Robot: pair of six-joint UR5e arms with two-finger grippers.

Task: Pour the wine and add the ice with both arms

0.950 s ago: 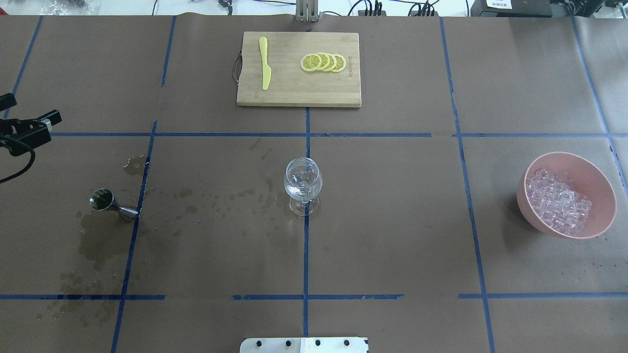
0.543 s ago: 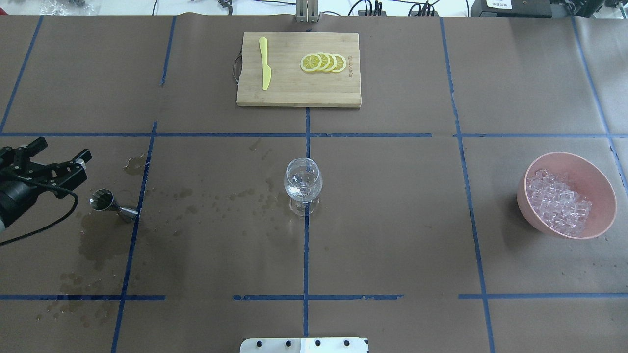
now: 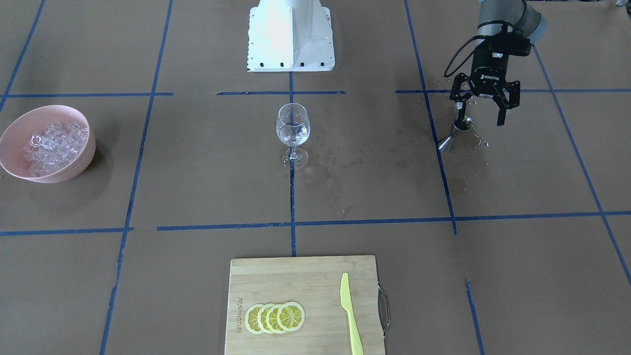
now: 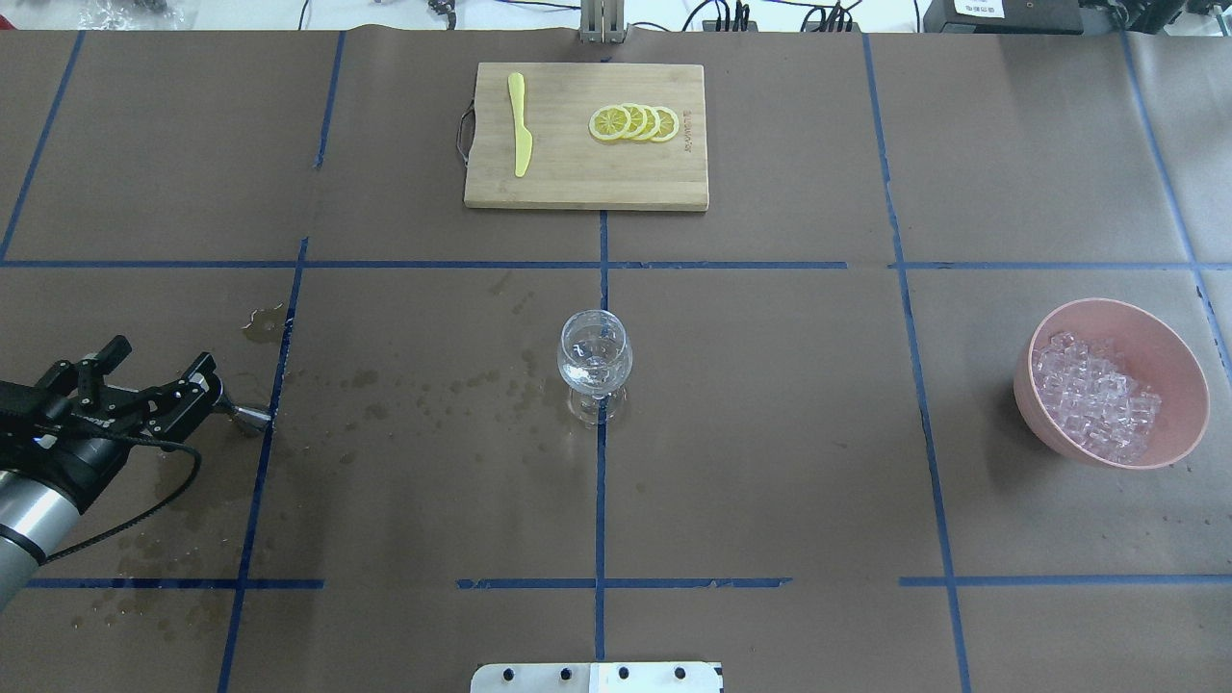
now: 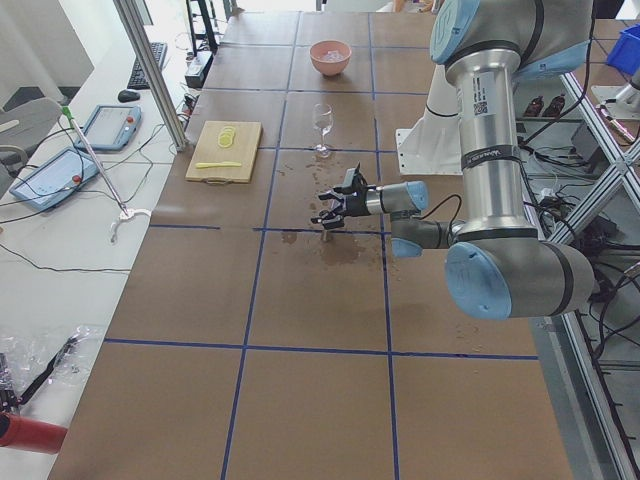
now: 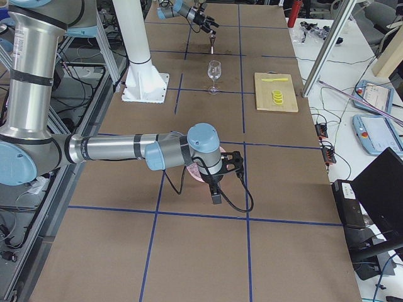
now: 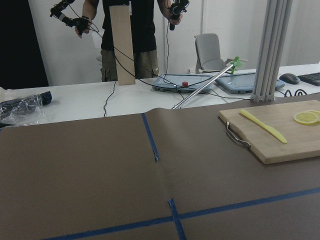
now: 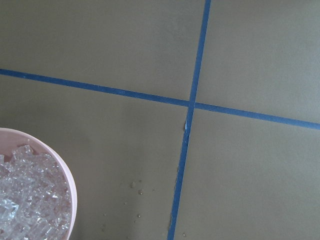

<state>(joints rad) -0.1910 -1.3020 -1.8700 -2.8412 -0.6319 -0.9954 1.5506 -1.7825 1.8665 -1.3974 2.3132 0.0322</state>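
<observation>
Left gripper (image 3: 479,114) has swung over the jigger (image 3: 456,130), jaws spread wide and empty, "ROBOTIQ" on its body; right gripper's (image 6: 228,177) jaws are spread wide too.

Clear glassy ice cubes (image 4: 1097,404) lie heaped in a pink bowl (image 4: 1179,356), with the silver-grey tubular right arm (image 6: 113,150) near it. The left arm's (image 4: 24,525) black fingers (image 4: 197,377) stand spread over a steel jigger (image 4: 252,415).

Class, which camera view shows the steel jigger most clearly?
The exterior front-facing view: the jigger shows nearly whole below the left gripper. Overhead, the gripper hides all but its base; side views show it tiny; wrist views miss it.
</observation>
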